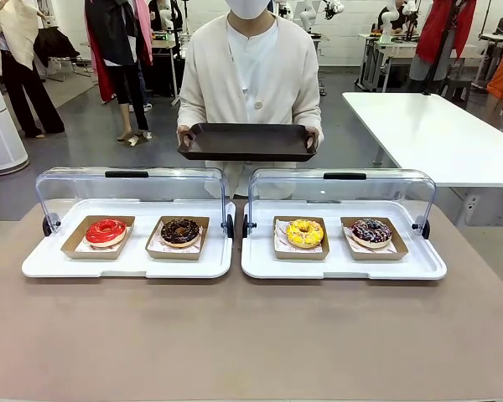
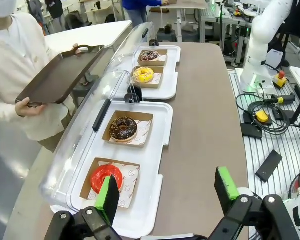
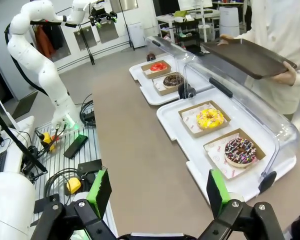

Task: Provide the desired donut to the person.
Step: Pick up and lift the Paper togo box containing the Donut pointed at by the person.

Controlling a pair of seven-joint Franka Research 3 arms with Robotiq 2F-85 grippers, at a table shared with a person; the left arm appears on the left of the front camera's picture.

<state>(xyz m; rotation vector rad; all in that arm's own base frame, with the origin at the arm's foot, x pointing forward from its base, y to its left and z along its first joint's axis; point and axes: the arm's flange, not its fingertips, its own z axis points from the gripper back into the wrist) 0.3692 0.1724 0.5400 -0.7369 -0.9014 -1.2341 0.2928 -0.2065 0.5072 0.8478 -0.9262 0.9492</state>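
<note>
Donut pick wasn't signalled. Near the surface's far edge, red donut [image 1: 106, 230] and chocolate donut [image 1: 180, 231] lay ahead of the left jaws, yellow donut [image 1: 305, 233] and sprinkled donut [image 1: 371, 231] ahead of the right jaws. Both jaws were wide open, empty. Person [image 1: 251, 75] held a dark tray [image 1: 247, 141].

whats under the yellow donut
The yellow donut lies on white paper in a brown cardboard tray, which sits on the white display tray. The paper directly beneath the donut is covered.

Person [image 1: 250, 75] holds dark tray [image 1: 247, 142]; four donuts [image 1: 180, 232] lie boxed, apparently whole.
</note>
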